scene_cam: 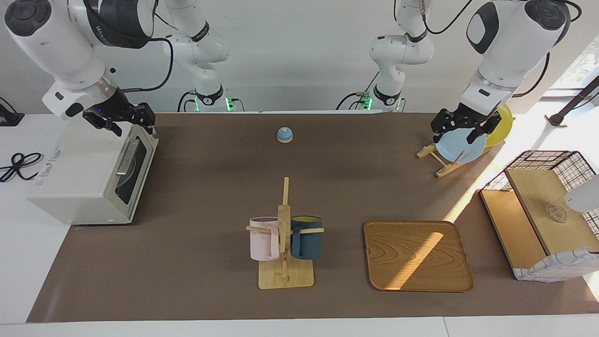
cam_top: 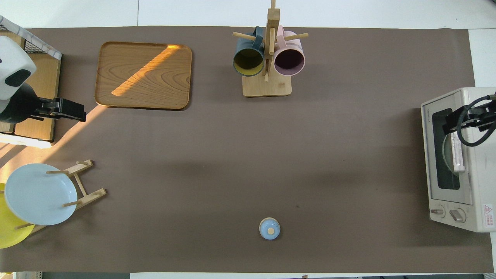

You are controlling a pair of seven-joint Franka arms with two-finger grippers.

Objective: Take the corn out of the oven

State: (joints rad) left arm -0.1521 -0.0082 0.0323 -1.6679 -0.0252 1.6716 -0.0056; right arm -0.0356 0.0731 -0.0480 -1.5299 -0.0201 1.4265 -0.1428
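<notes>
The off-white oven stands at the right arm's end of the table, its dark glass door shut and its metal bar handle facing the table's middle. It also shows in the overhead view. Through the glass only a round pale shape shows; the corn is hidden. My right gripper hangs open and empty just above the oven's top front edge, over the door's upper end. My left gripper waits open high between the plate rack and the wooden tray.
A plate rack with the blue and a yellow plate, a wooden tray, a mug tree with a pink and a dark blue mug, a small blue bell, and a wire basket with wooden shelves.
</notes>
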